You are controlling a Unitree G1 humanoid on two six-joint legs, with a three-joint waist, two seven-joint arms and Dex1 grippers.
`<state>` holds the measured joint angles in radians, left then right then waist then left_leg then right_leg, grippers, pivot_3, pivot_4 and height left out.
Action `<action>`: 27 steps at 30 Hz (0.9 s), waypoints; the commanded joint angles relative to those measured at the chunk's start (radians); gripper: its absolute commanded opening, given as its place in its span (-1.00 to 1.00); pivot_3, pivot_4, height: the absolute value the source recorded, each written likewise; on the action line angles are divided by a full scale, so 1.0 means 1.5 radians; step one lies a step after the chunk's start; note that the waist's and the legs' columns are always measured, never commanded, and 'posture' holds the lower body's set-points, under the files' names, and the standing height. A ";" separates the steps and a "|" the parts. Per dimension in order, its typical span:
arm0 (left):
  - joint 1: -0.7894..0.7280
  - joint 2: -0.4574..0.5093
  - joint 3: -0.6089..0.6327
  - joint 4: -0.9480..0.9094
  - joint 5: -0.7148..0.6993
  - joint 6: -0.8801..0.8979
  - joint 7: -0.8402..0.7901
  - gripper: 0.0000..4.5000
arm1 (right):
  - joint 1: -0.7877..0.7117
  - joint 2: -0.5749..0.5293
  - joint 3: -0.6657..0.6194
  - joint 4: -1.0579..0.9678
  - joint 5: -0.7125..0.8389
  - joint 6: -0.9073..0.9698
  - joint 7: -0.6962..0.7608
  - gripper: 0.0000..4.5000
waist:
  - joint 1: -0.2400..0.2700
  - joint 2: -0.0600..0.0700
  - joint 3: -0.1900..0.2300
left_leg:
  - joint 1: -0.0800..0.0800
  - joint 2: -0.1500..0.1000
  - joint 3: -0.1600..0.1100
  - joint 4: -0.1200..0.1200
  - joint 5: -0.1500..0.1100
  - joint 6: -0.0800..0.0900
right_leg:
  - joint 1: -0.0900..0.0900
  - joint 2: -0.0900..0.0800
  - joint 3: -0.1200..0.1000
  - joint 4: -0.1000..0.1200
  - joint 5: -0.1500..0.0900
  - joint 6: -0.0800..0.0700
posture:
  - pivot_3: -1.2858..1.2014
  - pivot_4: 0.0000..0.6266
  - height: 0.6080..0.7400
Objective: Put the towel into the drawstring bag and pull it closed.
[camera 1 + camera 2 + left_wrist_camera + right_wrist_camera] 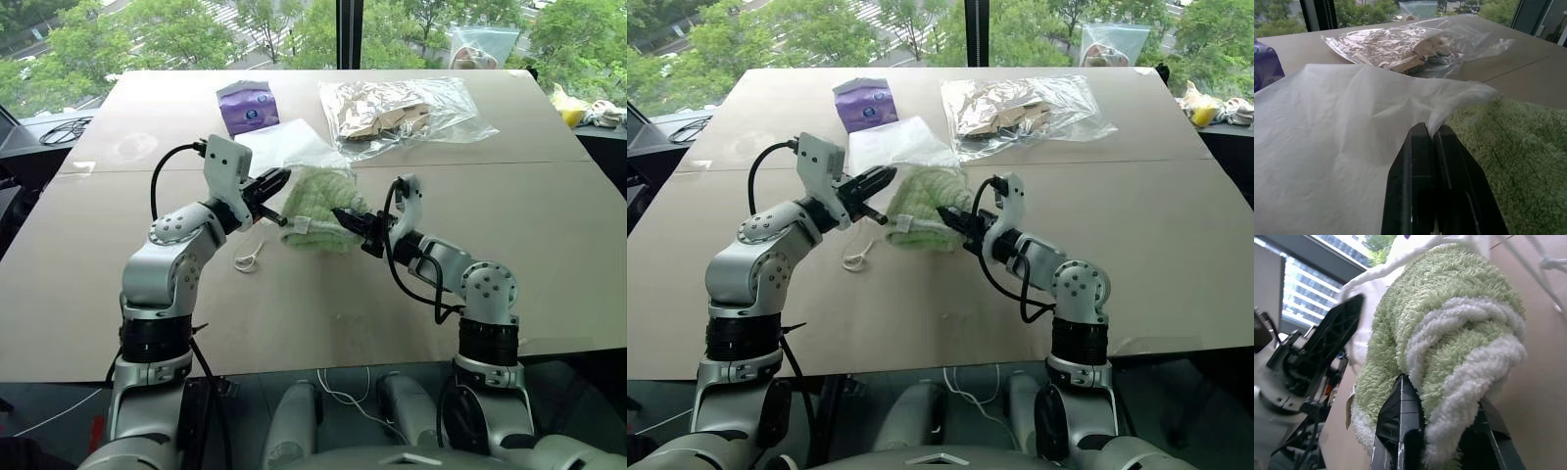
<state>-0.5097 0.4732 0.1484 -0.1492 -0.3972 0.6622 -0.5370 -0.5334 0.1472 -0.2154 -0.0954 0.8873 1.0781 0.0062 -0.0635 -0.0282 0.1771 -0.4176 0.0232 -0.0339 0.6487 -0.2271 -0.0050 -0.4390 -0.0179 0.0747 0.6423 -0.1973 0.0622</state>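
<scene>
Towel (318, 208) sits bunched at the drawstring bag (284, 147) mouth mid-table, soft and light in my right gripper (345, 219), clamped on its thick fold. Left gripper (277, 182) pinches the bag's thin, slippery rim; I'd judge that grip the likelier to slip.

Head cams look down; wrist cams close, sharing towel (1513, 161).

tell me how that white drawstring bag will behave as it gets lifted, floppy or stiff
Probably very floppy: the drawstring bag is thin and creased, and it drapes from the edge pinched in the left gripper. Likely light too, since it looks faintly see-through. Its mouth probably won't stay open unaided, so pushing in the towel held by the right gripper may bunch it.
</scene>
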 commanded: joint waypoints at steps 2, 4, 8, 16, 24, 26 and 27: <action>-0.020 -0.013 -0.005 -0.037 -0.020 0.007 0.003 -1.00 | -0.060 0.097 -0.025 0.054 0.016 -0.100 -0.059 -0.99 | -0.001 0.000 0.000 | 0.000 0.000 0.000 0.000 0.000 0.000 | 0.000 0.000 0.000 0.000 0.000 0.000 | 0.03 -0.52 1.00; -0.022 -0.016 -0.006 -0.035 -0.022 0.010 0.001 -1.00 | -0.076 0.111 -0.046 0.084 0.045 -0.143 -0.082 -0.99 | -0.001 0.000 0.000 | 0.000 0.000 0.000 0.000 0.000 0.000 | 0.000 0.000 0.000 0.000 0.000 0.000 | 0.03 -0.52 1.00; -0.024 -0.027 -0.017 -0.033 -0.028 0.011 -0.002 -1.00 | -0.093 0.122 -0.050 0.113 0.086 -0.203 -0.101 -0.99 | -0.002 0.000 0.000 | 0.000 0.000 0.000 0.000 0.000 0.000 | 0.000 0.000 0.000 0.000 0.000 0.000 | 0.03 -0.52 1.00; -0.051 -0.064 -0.044 -0.010 -0.023 -0.002 0.004 -1.00 | -0.068 0.086 0.081 0.070 0.125 -0.161 -0.047 -0.99 | -0.004 0.000 0.000 | 0.000 0.000 0.000 0.000 0.000 0.000 | 0.000 0.001 0.000 0.000 0.000 0.000 | 0.03 -0.52 1.00; -0.059 -0.071 -0.057 0.007 -0.031 -0.003 -0.015 -1.00 | -0.098 0.082 0.031 0.087 0.187 -0.256 -0.086 -0.99 | 0.000 0.000 0.000 | 0.000 0.000 0.000 0.000 0.000 0.000 | 0.000 0.000 0.000 0.000 0.000 0.000 | 0.03 -0.52 1.00; -0.060 -0.073 -0.058 0.012 -0.032 -0.004 -0.018 -1.00 | -0.091 0.067 0.061 0.080 0.166 -0.249 -0.078 -0.99 | -0.003 0.000 0.000 | 0.000 0.000 0.000 0.000 0.000 0.000 | 0.000 0.000 0.000 0.000 0.000 0.000 | 0.03 -0.52 1.00; -0.062 -0.074 -0.058 0.013 -0.032 -0.004 -0.019 -1.00 | -0.089 0.068 0.066 0.077 0.166 -0.251 -0.078 -0.99 | -0.005 0.000 0.000 | 0.000 0.000 0.000 0.000 0.000 0.000 | 0.000 0.001 0.000 0.000 0.000 0.000 | 0.03 -0.52 1.00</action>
<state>-0.5847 0.3632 0.0661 -0.1145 -0.4335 0.6709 -0.5558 -0.5903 0.1424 -0.1520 0.0584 1.1250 0.7078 -0.1206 -0.0707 -0.0280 0.1773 -0.4173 0.0238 -0.0345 0.6486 -0.2271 -0.0050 -0.4388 -0.0167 0.0745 0.6427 -0.1973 0.0620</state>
